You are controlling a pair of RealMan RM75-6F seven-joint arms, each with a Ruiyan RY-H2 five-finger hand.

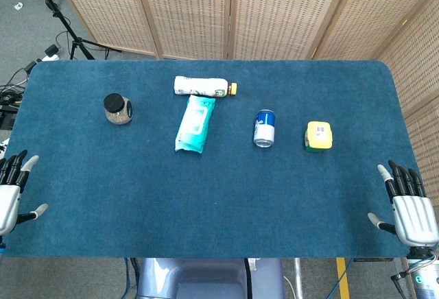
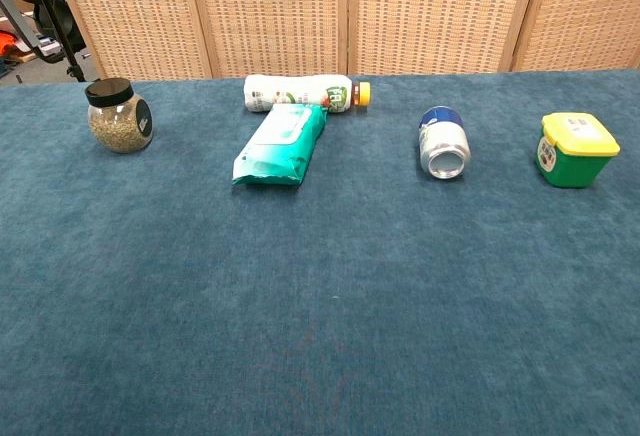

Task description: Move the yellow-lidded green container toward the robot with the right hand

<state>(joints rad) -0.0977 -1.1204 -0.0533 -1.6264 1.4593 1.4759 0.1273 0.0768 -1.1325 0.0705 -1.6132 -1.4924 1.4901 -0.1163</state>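
Observation:
The yellow-lidded green container [image 1: 318, 136] [image 2: 574, 148] stands upright on the blue table [image 1: 219, 203], toward its right side. My right hand [image 1: 409, 207] hovers near the table's front right corner, fingers spread, holding nothing, well short of the container. At the front left edge my left hand [image 1: 12, 190] hovers the same way, fingers apart and empty. Neither hand shows in the chest view.
A blue can [image 1: 264, 128] [image 2: 444, 143] lies on its side left of the container. Further left are a teal wipes pack [image 1: 195, 123] [image 2: 282, 144], a white bottle with an orange cap [image 1: 204, 87] [image 2: 305, 92], and a black-lidded jar [image 1: 118, 108] [image 2: 118, 115]. Woven screens [image 1: 226, 11] stand behind.

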